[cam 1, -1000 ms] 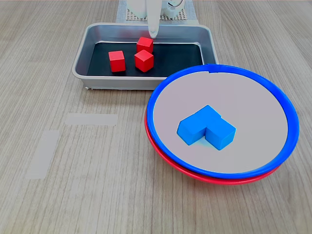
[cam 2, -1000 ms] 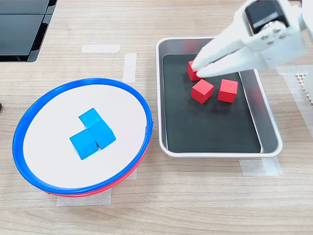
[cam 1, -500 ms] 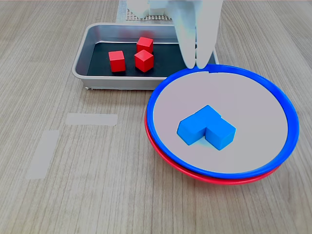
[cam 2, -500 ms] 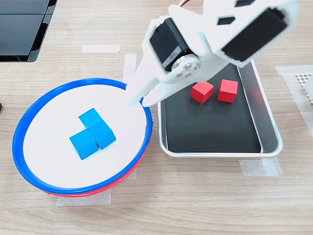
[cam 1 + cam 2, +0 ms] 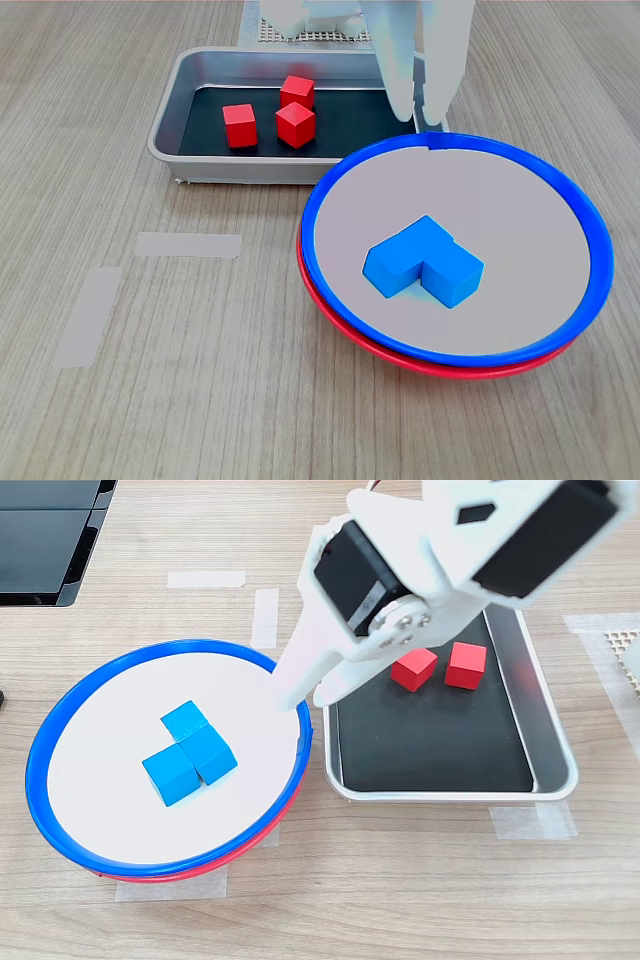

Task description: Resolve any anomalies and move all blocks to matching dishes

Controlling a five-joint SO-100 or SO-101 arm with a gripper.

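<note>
**Arm leaves the tray and comes to the stacked dishes**

Pale wood worktop (image 5: pixel 200 380) carries everything: a silver tray (image 5: pixel 165 125) with a black floor, and beside it two dishes, one nested in the other. The blue-rimmed dish (image 5: pixel 318 205) sits on top, and the red-rimmed dish (image 5: pixel 440 365) shows only as a thin red edge under it.

One second ago the gripper was up above the tray, with its tip clear of the red blocks. Half a second ago it had swung over to the near edge of the blue-rimmed dish, and now it is at almost the same place, a little shifted. The gripper (image 5: pixel 303 697) hangs over the rim on the tray side, empty. Its fingers (image 5: pixel 398 95) stand slightly apart at the tips, not pinching anything.

The blocks have not moved. Three red blocks (image 5: pixel 296 124) lie in the tray in the first exterior view; in the second exterior view the arm hides one of them. Three blue blocks (image 5: pixel 190 752) lie together in the middle of the blue-rimmed dish, touching each other.

My judgement: the blue blocks are already in their matching dish, and the anomaly is the stacking, because the red-rimmed dish is covered and cannot take blocks. The arm seems to go for the rim of the upper dish, to separate the two. The red blocks wait until this is done.
</note>
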